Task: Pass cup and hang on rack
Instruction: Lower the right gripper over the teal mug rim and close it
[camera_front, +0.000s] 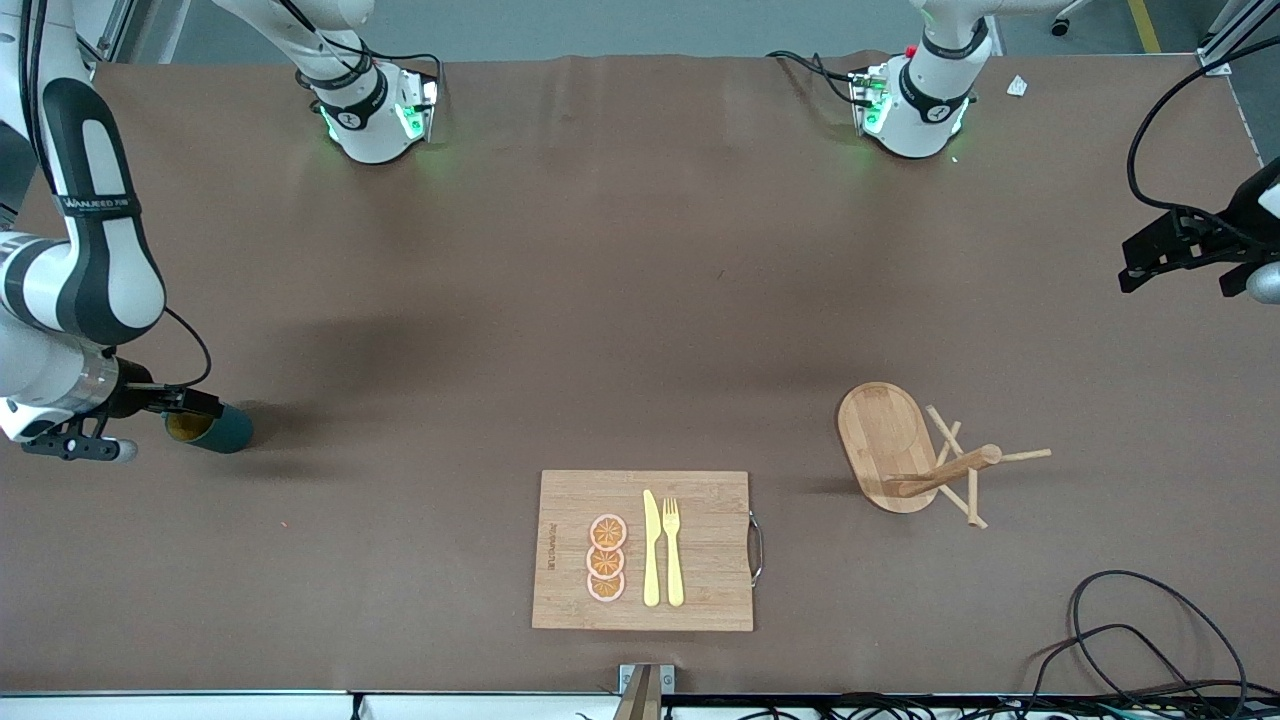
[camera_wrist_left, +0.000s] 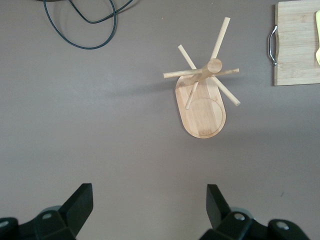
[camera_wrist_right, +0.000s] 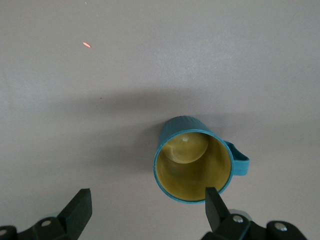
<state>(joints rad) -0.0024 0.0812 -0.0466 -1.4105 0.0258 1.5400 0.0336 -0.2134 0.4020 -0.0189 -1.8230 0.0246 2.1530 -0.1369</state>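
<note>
The right tool (camera_wrist_right: 145, 212) hangs released over the cup (camera_front: 212, 428) at the frame's left edge, ready to grab it, while the left tool (camera_wrist_left: 150, 207) waits released above the rack (camera_front: 905, 450) at lower right

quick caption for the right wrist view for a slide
Open right gripper hovers over the upright teal cup, yellow inside showing, on the brown table.

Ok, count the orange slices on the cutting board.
3 orange slices, in a column on the cutting board beside the yellow knife, overlapping: one farthest from the front camera, one middle, one nearest. None looks hidden.
</note>
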